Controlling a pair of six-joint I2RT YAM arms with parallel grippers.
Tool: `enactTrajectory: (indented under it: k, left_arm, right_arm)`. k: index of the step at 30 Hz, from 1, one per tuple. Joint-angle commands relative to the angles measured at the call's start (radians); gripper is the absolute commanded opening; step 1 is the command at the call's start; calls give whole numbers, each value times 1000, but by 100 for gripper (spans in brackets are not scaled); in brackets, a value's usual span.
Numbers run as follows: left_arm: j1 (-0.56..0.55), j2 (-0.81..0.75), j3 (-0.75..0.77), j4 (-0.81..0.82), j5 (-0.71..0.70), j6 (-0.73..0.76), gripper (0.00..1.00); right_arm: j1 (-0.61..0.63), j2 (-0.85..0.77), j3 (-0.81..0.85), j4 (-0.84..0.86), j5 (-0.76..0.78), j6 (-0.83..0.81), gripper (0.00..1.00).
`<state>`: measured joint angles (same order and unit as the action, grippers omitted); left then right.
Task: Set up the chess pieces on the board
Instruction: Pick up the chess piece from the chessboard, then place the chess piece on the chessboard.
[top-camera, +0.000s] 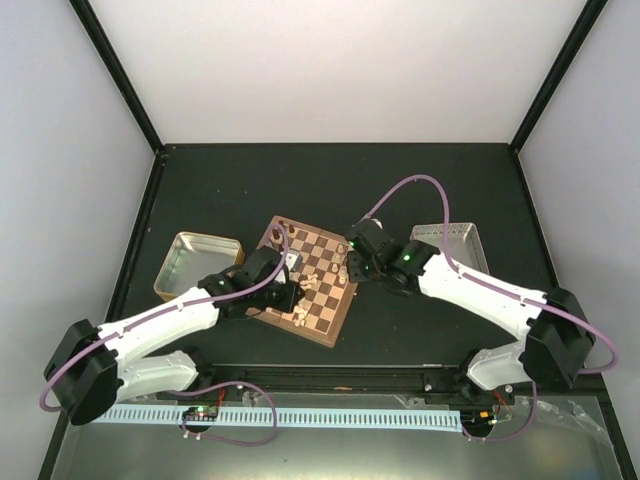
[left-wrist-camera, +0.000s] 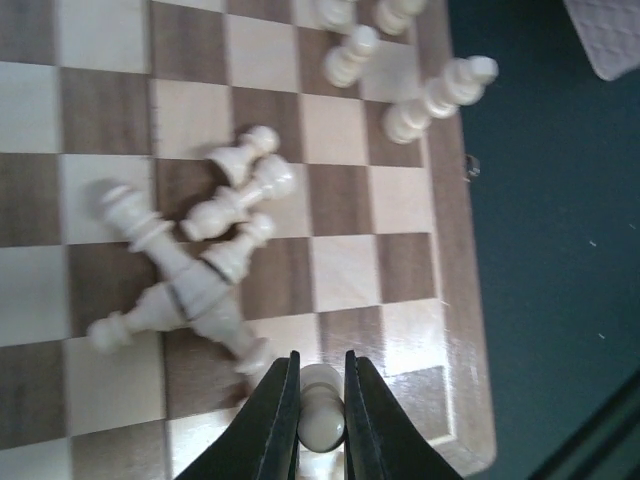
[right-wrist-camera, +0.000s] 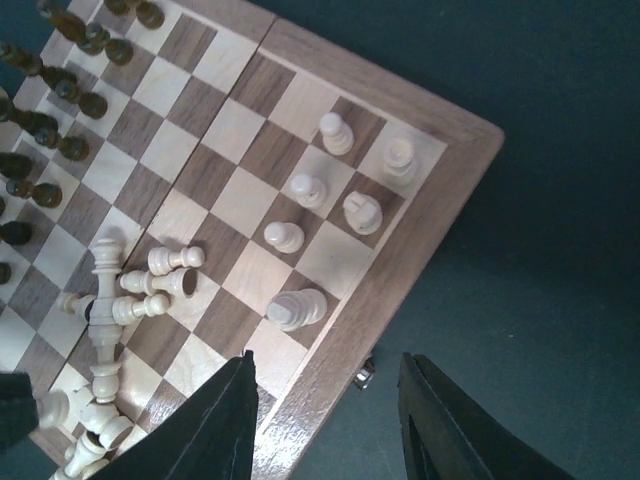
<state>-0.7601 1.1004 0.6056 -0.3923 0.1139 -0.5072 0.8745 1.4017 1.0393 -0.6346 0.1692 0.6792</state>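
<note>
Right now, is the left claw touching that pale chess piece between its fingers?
Touching. The left wrist view shows the left claw shut on the pale chess piece, no gap.

Left arm (top-camera: 165, 320) and right arm (top-camera: 490, 292) bend inward toward each other, the left pincer (left-wrist-camera: 320, 362) clamped on a cream chess piece (left-wrist-camera: 321, 420), the right pincer (right-wrist-camera: 328, 365) with jaws apart, empty.

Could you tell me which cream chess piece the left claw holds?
The round-topped cream wooden piece pinched in the left claw; the others lie or stand free.
</note>
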Motion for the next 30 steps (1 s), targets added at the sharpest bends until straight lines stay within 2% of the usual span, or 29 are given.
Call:
enactTrajectory:
  k: [1, 8, 13, 17, 22, 30]
  left_arm:
    - [-44, 48, 64, 68, 75, 33, 8]
    - [-130, 221, 163, 105, -4, 28, 8]
    - [-192, 356, 251, 74, -138, 14, 8]
    - [-216, 432, 301, 54, -189, -2, 8]
    - [-229, 458, 317, 37, -222, -7, 9]
    - [-226, 458, 336, 15, -377, -15, 8]
  right_arm:
    - [-6, -70, -41, 29, 115, 67, 40]
    - [-63, -174, -148, 26, 195, 164, 40]
    - [-111, -238, -221, 49, 182, 196, 41]
    - [-132, -251, -248, 59, 153, 197, 41]
    - [-135, -255, -262, 66, 138, 192, 41]
    - [-139, -260, -274, 80, 130, 194, 41]
